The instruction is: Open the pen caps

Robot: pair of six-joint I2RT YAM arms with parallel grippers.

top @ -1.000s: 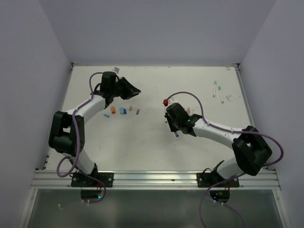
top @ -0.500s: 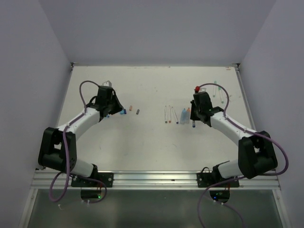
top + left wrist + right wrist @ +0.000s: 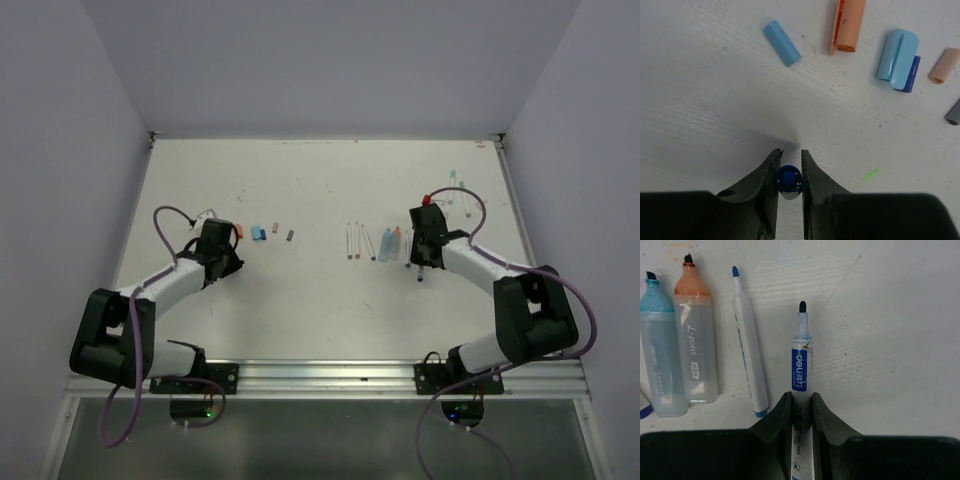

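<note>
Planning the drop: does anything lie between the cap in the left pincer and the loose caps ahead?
Nothing visible: bare table separates the dark blue cap in the left pincer from the light blue cap.

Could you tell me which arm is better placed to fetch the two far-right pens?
Probably right: the right gripper lies close to those pens, though shut on an uncapped pen; the left gripper, across the table, holds a blue cap.

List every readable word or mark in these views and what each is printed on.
"deli": blue label on the marker held by the right gripper; the characters beside it are too small to read.
"d-point": barrel of the orange-tipped highlighter.
"deli": barrel of the blue-tipped highlighter; finer print unreadable.
Blue print on the thin pen: too blurred.
Other views: none.
</note>
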